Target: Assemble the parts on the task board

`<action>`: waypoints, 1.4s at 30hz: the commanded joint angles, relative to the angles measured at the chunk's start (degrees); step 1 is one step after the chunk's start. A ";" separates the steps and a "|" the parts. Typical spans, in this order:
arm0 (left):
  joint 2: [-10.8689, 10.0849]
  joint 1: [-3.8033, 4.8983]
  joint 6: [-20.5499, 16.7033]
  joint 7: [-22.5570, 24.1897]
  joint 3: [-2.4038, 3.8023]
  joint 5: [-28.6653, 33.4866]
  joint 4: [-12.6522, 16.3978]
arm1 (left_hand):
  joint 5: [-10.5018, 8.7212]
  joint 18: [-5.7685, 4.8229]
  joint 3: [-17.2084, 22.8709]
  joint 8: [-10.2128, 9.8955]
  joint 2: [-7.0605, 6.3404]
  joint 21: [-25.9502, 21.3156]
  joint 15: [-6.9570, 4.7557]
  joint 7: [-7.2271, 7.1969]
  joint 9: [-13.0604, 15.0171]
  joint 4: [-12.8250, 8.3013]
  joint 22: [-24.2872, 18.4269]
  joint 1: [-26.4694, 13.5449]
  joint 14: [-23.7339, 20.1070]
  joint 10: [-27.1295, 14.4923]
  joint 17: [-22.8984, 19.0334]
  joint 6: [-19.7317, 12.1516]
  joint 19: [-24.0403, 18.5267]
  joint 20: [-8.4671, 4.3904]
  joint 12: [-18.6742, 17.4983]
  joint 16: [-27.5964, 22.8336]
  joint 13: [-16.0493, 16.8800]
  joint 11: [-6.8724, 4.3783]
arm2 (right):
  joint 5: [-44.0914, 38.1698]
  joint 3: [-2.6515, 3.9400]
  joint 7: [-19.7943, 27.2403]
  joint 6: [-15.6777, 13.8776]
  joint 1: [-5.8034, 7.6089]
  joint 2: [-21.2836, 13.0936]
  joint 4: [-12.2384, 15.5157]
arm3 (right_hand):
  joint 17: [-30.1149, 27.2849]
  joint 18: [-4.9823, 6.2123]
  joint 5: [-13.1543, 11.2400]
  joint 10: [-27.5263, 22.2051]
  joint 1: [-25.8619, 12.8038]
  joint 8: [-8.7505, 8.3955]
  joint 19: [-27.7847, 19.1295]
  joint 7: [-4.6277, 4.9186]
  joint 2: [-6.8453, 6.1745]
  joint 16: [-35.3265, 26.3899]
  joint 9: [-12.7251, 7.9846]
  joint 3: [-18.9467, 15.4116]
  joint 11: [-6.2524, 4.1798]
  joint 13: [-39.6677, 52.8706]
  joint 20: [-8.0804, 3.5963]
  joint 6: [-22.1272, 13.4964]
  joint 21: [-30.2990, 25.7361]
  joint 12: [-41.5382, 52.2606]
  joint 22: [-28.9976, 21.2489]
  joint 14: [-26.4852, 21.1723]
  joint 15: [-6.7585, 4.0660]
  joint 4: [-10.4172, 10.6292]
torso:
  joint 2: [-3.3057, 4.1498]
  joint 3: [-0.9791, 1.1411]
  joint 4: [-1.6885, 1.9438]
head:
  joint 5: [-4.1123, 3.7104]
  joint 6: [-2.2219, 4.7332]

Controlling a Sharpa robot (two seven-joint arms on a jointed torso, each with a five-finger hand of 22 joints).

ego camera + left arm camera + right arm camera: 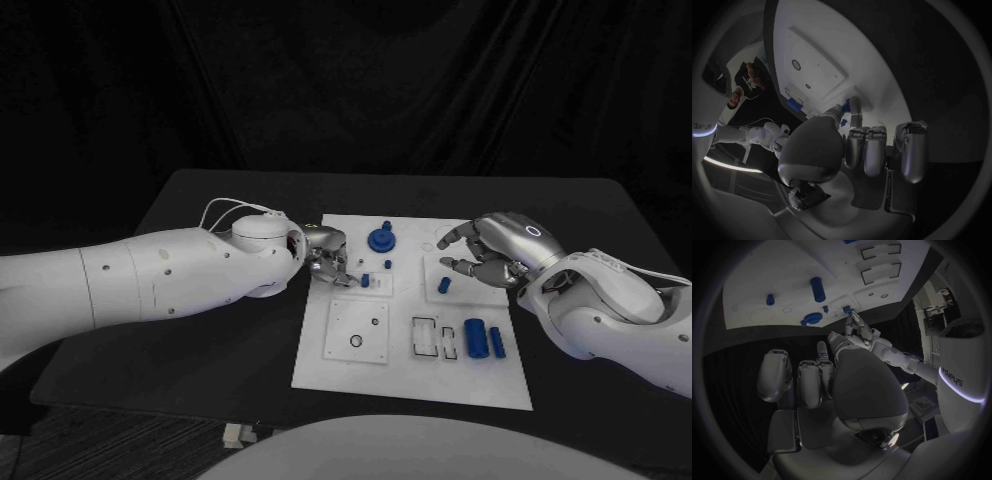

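The white task board point(411, 365) lies in the middle of the table. My left hand point(329, 258) is at the board's left edge, fingers curled, and pinches a small blue part point(346, 282) at its fingertips; the left wrist view shows that part point(846, 104) between the thumb and a finger. My right hand point(498, 248) arches over the board's upper right, above a short blue peg point(444, 285); whether it touches the peg I cannot tell. A large round blue part point(381, 239) stands at the board's far middle. The right wrist view shows my left hand point(857, 331) at the board point(786, 270).
Two blue bars point(475, 337) point(498, 341) lie at the board's near right, beside two empty rectangular slots point(424, 336). A raised plate with a ring hole point(356, 341) sits at the near left. Small blue pegs point(389, 265) stand near the middle. The black table point(216, 350) surrounds the board.
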 commanded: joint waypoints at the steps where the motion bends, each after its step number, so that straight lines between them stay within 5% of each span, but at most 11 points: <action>1: 0.20 -0.27 1.08 -0.28 -0.02 0.39 -0.14 | 1.08 0.71 0.33 -0.41 0.00 -0.26 0.01 0.06 0.13 -0.21 12.97 0.73 6.06 6.16 15.07 -0.05 2.79 0.13 0.20 0.15 15.10 0.28 | -0.34 0.02 -0.22 0.12 -0.13 -0.14 0.23 | 1.70 -0.42 0.23 2.12 0.46 -0.35 0.25 0.07 0.09 -0.26 -0.06 0.07 0.32 1.79 -0.07 0.32 -0.31 -0.34 9.60 3.37 0.01 -0.25 | -0.01 0.00 -0.01 | 0.02 0.00; 20: 1.02 -1.10 1.68 -0.63 -0.02 0.39 -0.92 | 8.60 0.83 3.89 -3.85 -1.14 -0.97 0.04 0.31 -0.91 -2.04 12.82 3.58 6.06 6.16 15.07 -0.04 2.61 0.13 0.20 0.15 15.10 0.38 | -0.34 0.02 -0.19 -0.02 -0.13 -0.15 0.26 | 1.65 -0.41 0.30 2.11 0.59 -0.38 0.23 0.08 0.05 -0.30 -0.08 0.11 0.33 1.79 -0.06 0.34 -0.37 -0.35 9.59 3.37 0.02 -0.39 | 0.00 0.02 -0.01 | 0.12 0.00; 23: 1.04 -1.22 1.65 -0.77 -0.02 0.39 -0.98 | 6.81 0.83 6.63 -4.68 -1.75 -1.01 0.02 0.31 -1.39 -3.20 12.83 4.62 6.06 6.16 15.07 0.28 2.64 0.09 0.20 0.15 15.10 0.36 | -0.34 0.02 -0.24 0.03 -0.14 -0.13 0.25 | 1.65 -0.41 0.30 2.11 0.59 -0.38 0.23 0.08 0.05 -0.30 -0.08 0.11 0.33 1.79 -0.06 0.34 -0.37 -0.35 9.59 3.37 0.02 -0.39 | -0.01 0.01 0.00 | 0.08 0.00; 35: 1.01 -1.36 0.19 -2.35 -0.02 0.42 -0.67 | 8.26 0.79 23.00 -5.05 -6.98 -1.00 0.08 0.80 0.02 -10.42 12.89 2.62 6.06 6.16 15.07 1.44 2.83 0.07 0.20 0.15 15.10 0.48 | -0.34 0.02 -0.37 0.19 -0.16 -0.03 0.18 | 1.63 -0.34 0.35 2.03 0.66 -0.40 0.11 0.10 0.04 -0.32 -0.10 0.15 0.34 1.56 -0.06 0.34 -0.74 -0.61 9.50 3.36 0.03 -0.47 | -0.06 -0.01 -0.02 | 0.04 0.00; 42: 0.51 -1.36 -2.62 -3.43 -0.01 0.42 0.20 | 8.48 0.75 26.02 -4.77 -7.16 -0.84 0.06 0.90 0.90 -12.73 12.94 1.42 6.06 6.16 15.07 1.48 2.95 0.11 0.20 0.15 15.10 0.54 | -0.34 0.02 -0.38 0.13 -0.17 -0.07 0.21 | 1.60 -0.33 0.37 2.00 0.70 -0.41 0.09 0.10 0.04 -0.34 -0.10 0.17 0.35 1.48 -0.05 0.36 -0.81 -0.71 9.48 3.36 0.03 -0.51 | 0.01 0.02 0.00 | -0.03 0.00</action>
